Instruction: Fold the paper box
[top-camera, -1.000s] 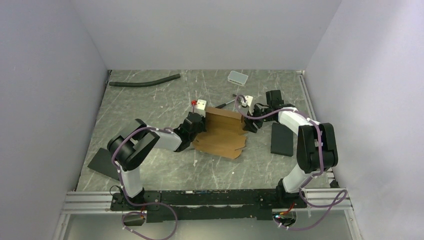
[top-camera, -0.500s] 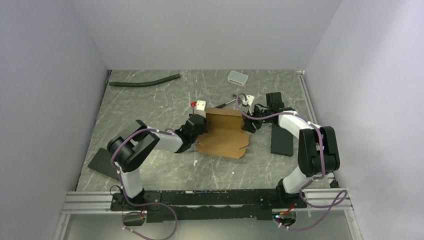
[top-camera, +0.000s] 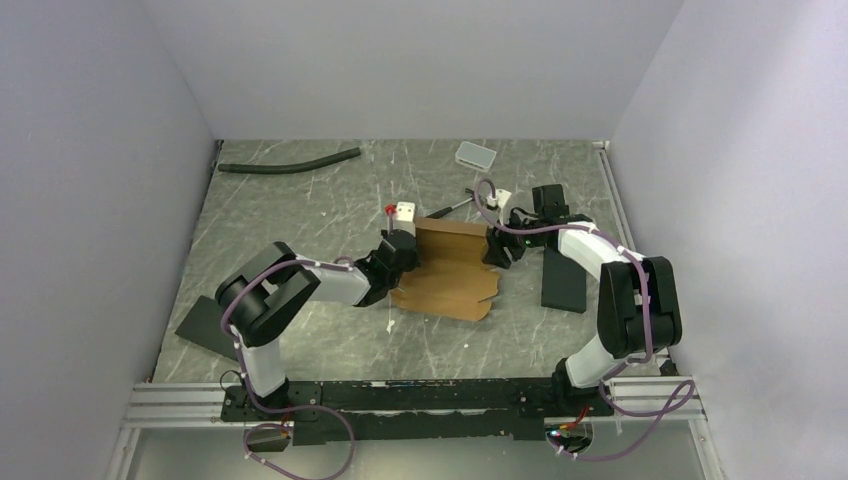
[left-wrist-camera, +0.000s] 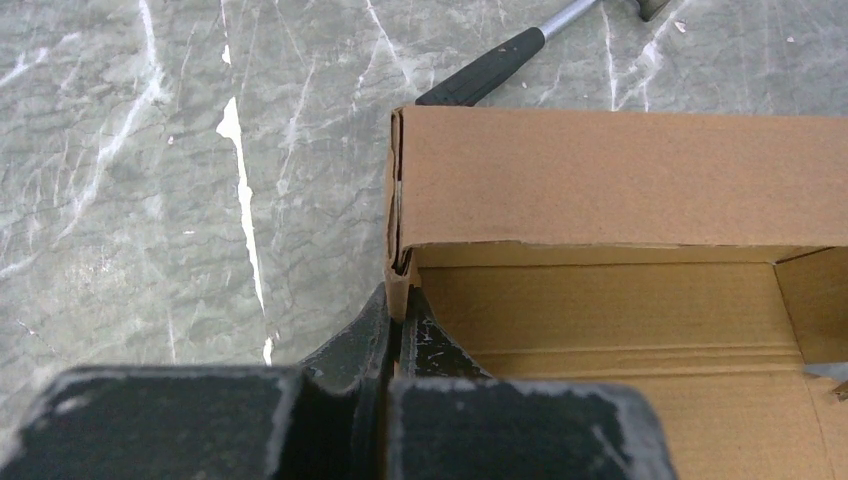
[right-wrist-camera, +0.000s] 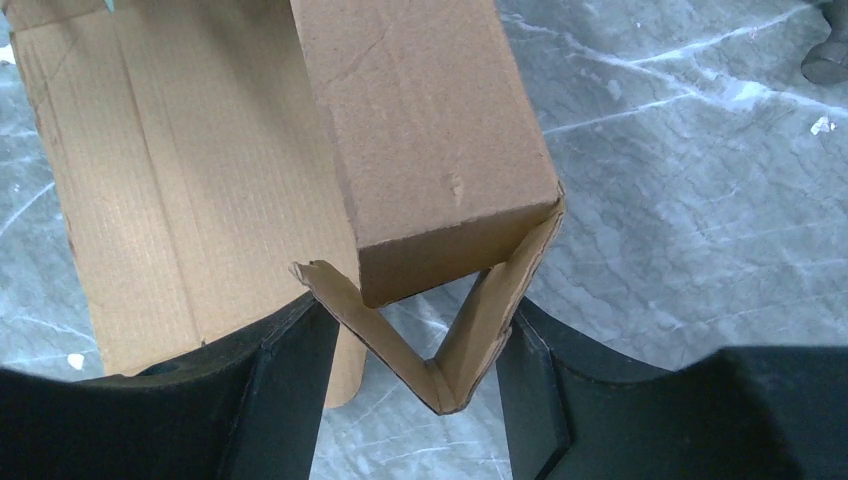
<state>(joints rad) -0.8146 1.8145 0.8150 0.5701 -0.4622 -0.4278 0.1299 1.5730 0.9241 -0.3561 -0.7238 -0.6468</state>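
1 paper box (top-camera: 448, 270) lies mid-worktop, its far wall folded up and its near panel flat. The left pincer (left-wrist-camera: 395, 322) is clamped together on the box's left end wall. The right pincer (right-wrist-camera: 415, 350) stands part-spread, squeezing the V-bent right end flap. Open worktop: a wide strip along the near edge, and the left side. 1 black hose (top-camera: 290, 162) and 1 white-grey tray (top-camera: 476, 154) lie along the far edge. 2 black slabs (top-camera: 565, 280): 1 by the right edge, 1 at the near-left corner.

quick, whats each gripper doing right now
left gripper: shut, pinching the box wall
right gripper: part-open around the box's folded end flap
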